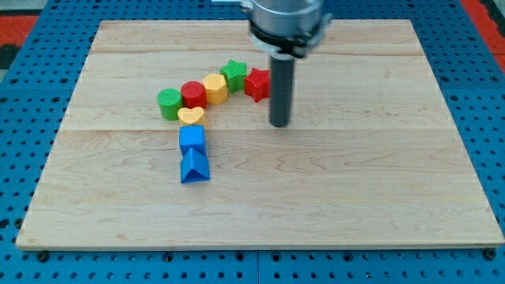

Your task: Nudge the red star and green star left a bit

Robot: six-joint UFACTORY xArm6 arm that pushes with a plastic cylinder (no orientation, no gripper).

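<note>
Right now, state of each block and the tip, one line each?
red star: flat on board, touching green star, rod just to its right
green star: flat, between red star and yellow block
yellow block: flat, in the arc
red cylinder: upright
green cylinder: upright, arc's left end
yellow heart: flat
blue cube: flat
blue triangle: flat
my tip: on board, right of and below red star

Worktop [355, 197] carries green cylinder [168, 103], red cylinder [193, 94], yellow hexagon [215, 87], yellow heart [190, 116], blue cube [192, 140], blue triangle [194, 168].
</note>
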